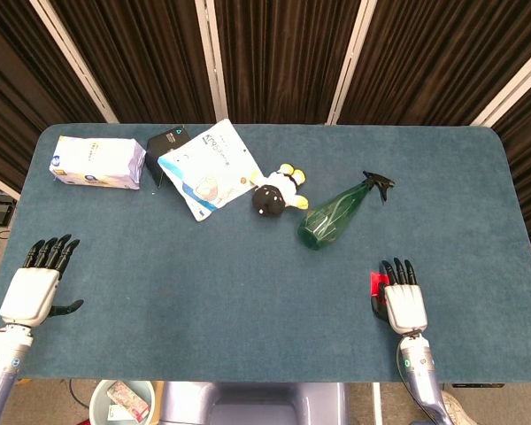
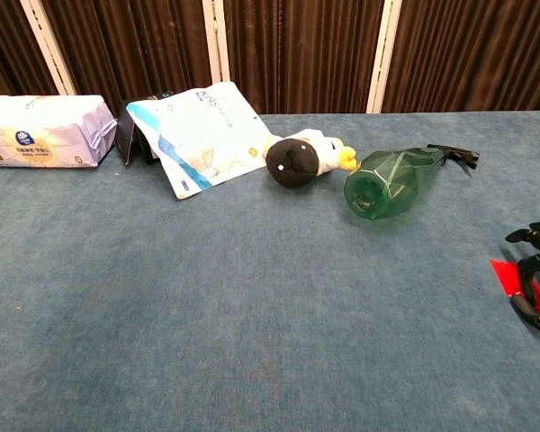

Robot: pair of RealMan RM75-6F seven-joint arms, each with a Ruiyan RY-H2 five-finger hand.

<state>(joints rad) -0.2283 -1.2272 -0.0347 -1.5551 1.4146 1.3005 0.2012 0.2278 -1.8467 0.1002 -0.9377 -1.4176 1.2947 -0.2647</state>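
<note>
Head view: seen from above, a blue desk (image 1: 248, 292) before dark curtains. Lower right, right hand (image 1: 404, 299) with its index finger bent down toward the thumb, resting over a small red card (image 1: 376, 283) showing at its left edge. Lower left, left hand (image 1: 35, 283) at the desk's edge, fingers spread, empty. Upper centre, a green spray bottle (image 1: 332, 216) on its side, well apart from the right hand; just left of it a plush toy (image 1: 274, 193), then a white pouch (image 1: 208, 168), a black box (image 1: 166, 142) and a tissue pack (image 1: 96, 161).

Chest view: at the right edge, only dark fingers (image 2: 533, 236) of the right hand in frame, arched over the red card (image 2: 511, 279); contact not clear. Spray bottle (image 2: 391, 182) lying right of centre, plush toy (image 2: 301, 158) beside it, pouch (image 2: 198, 135) and tissue pack (image 2: 45, 131) upper left.
</note>
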